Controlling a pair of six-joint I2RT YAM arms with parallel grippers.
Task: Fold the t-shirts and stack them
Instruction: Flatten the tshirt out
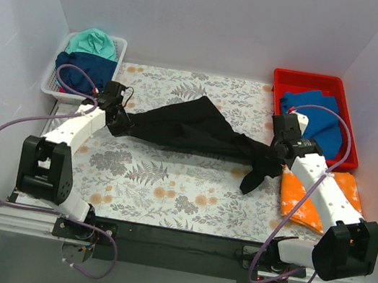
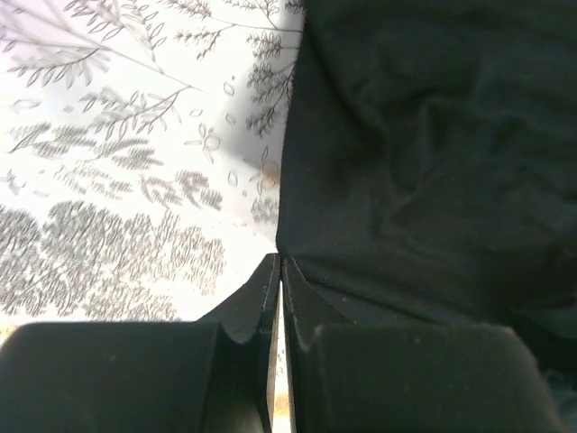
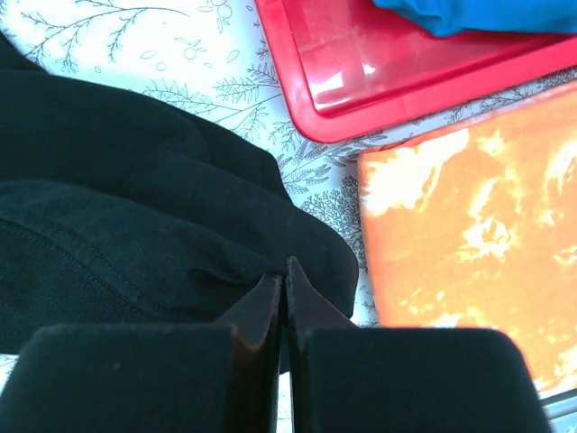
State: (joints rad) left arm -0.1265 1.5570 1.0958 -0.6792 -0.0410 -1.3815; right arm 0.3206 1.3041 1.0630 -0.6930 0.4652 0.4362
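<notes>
A large black t-shirt (image 1: pixel 191 131) hangs stretched between my two grippers above the middle of the printed table cloth (image 1: pixel 160 180). My left gripper (image 1: pixel 116 118) is shut on its left end; in the left wrist view the jaws (image 2: pixel 280 262) pinch the cloth edge (image 2: pixel 415 162). My right gripper (image 1: pixel 275 151) is shut on its right end (image 3: pixel 135 225), with a loose part drooping below (image 1: pixel 256 177). A mottled orange t-shirt (image 1: pixel 318 197) lies folded at the right and shows in the right wrist view (image 3: pixel 469 234). A blue t-shirt (image 1: pixel 321 117) lies in the red tray.
A red tray (image 1: pixel 287 82) stands at the back right; its corner shows in the right wrist view (image 3: pixel 361 81). A white basket (image 1: pixel 52 81) at the back left holds a teal shirt (image 1: pixel 93 42) and a navy one (image 1: pixel 80 71). White walls enclose the table.
</notes>
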